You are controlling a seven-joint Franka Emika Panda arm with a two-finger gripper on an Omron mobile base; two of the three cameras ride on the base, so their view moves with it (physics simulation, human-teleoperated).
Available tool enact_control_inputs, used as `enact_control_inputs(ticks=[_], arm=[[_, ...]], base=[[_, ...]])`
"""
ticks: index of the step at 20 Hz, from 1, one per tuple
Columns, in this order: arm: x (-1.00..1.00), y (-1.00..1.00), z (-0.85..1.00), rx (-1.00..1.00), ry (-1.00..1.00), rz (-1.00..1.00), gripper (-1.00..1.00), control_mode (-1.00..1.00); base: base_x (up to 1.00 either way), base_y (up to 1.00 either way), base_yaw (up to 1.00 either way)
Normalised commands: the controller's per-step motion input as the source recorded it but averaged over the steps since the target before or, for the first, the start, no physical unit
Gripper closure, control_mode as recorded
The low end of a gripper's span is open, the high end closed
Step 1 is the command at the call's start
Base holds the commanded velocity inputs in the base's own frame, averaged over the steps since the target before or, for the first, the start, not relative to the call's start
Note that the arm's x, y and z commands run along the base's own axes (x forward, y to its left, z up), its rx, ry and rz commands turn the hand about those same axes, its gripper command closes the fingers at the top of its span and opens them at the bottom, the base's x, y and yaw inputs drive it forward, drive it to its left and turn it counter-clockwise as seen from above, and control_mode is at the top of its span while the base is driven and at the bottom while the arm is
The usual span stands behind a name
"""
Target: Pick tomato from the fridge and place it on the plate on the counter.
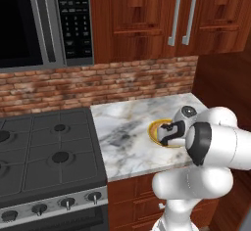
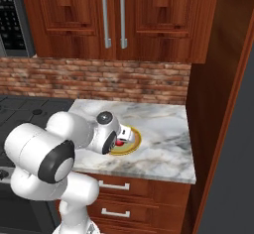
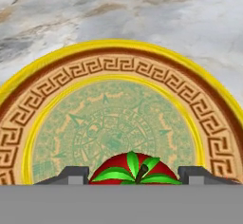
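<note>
1. Spreading across the middle of both base views, the white-and-grey marbled stone counter (image 1: 128, 127) sits over reddish-brown wooden drawers (image 2: 124, 198), with a red brick backsplash (image 1: 98, 85) behind it and dark wooden wall cabinets (image 2: 114, 17) with long silver handles above.
2. At nine o'clock from the counter in the left base view lies the black gas stovetop (image 1: 46, 151), and above it hangs the black microwave (image 1: 44, 22) with its keypad.
3. The round shallow plate (image 3: 118, 71) rests flat on the counter; it has a bright yellow rim, an orange-brown band of key pattern, and a pale green centre with a faint carved-looking design.
4. The small round glossy red tomato (image 3: 135, 171) is over the plate's green centre, toward six o'clock in the hand view; its green stem leaves fan out on top.
5. The robot's two-finger gripper (image 3: 134, 175) is clamped on the tomato, one dark fingertip at each side of it, at three and nine o'clock.
6. Whether the tomato touches the plate cannot be told.
</note>
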Motion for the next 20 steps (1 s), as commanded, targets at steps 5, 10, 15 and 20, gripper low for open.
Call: enact_control_inputs(ticks=[5, 10, 15, 20], arm=[[0.10, 0.00, -0.04, 0.00, 0.00, 0.00, -1.00, -1.00], [0.09, 0.00, 0.00, 0.00, 0.00, 0.00, -1.00, -1.00], [0.01, 0.00, 0.08, 0.00, 0.05, -0.02, -1.00, -1.00], [-0.05, -0.06, 0.59, 0.01, 0.10, -0.01, -1.00, -1.00]], base=[[0.00, 0.00, 0.00], [0.00, 0.00, 0.00], [0.00, 0.00, 0.00], [0.00, 0.00, 0.00]])
